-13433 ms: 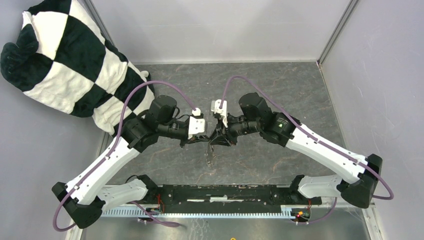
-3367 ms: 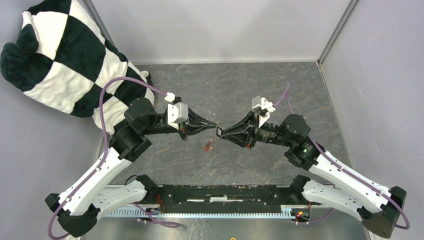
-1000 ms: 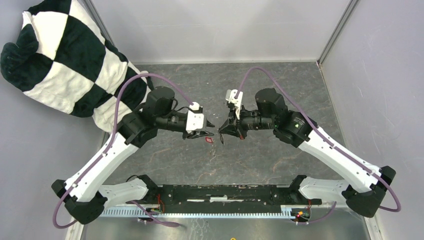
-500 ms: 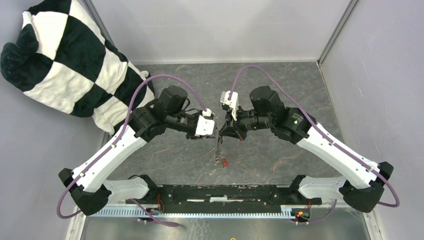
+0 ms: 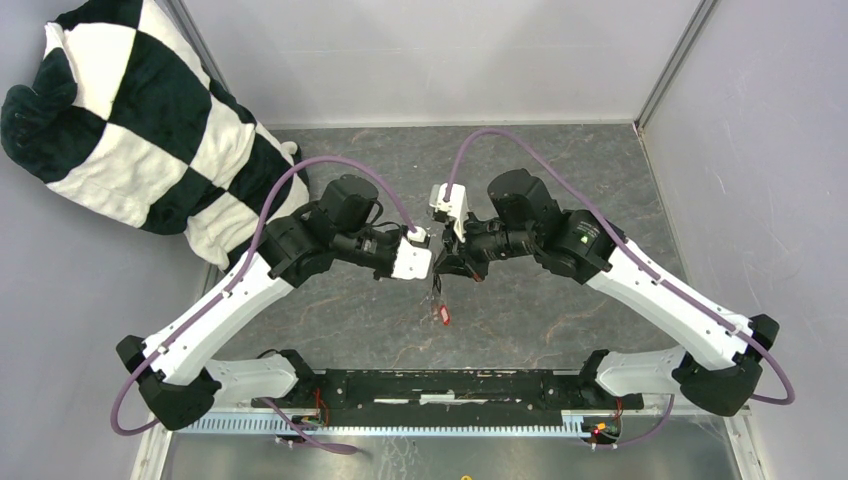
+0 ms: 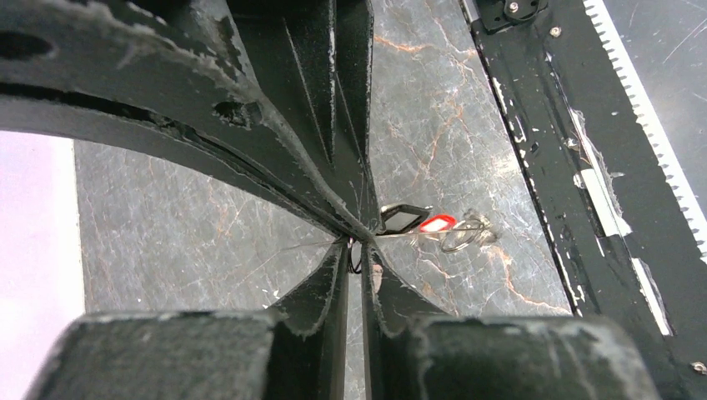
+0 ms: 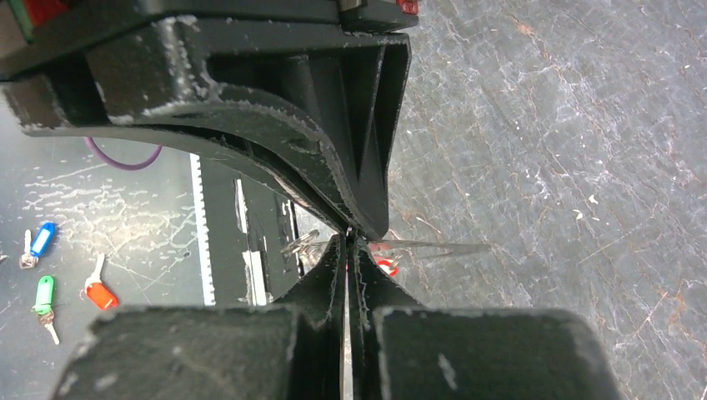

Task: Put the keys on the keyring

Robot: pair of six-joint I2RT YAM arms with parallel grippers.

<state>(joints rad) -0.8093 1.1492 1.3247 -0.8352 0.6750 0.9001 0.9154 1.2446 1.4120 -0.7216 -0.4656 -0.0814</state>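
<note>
Centre of the grey marbled worktop (image 5: 540, 170), seen from above: my two black-fingered hands meet tip to tip, with the arms angled in from lower left and lower right.

My right hand (image 7: 347, 239) is closed tight. Its fingers are pressed flat together on the thin silvery wire keyring (image 7: 442, 247), which runs out from the tips toward the right of the right wrist view.

My left hand (image 6: 356, 247) enters from the bottom edge of the left wrist view, its fingers nearly together with only a narrow slit between them. A dark sliver of wire sits in that slit, and I cannot tell whether the fingers clamp it.

The small metal black-tagged key (image 6: 400, 219) and the small metal red-tagged key (image 6: 437, 222) sit in a row just right of my left fingertips. The black one is nearer, then the red, with a tangle of small bright metal rings (image 6: 468, 234) beyond. In the top view the red tag shows just below the meeting hands. I cannot tell whether either key is threaded on the keyring.

A black-and-white checked plush cushion (image 5: 130, 110) fills the upper left corner of the top view. At the lower left of the right wrist view, a blue-tagged key (image 7: 42, 236), a green-tagged key (image 7: 42, 293) and an orange-tagged key (image 7: 100, 294) lie on a dark surface off the worktop.
</note>
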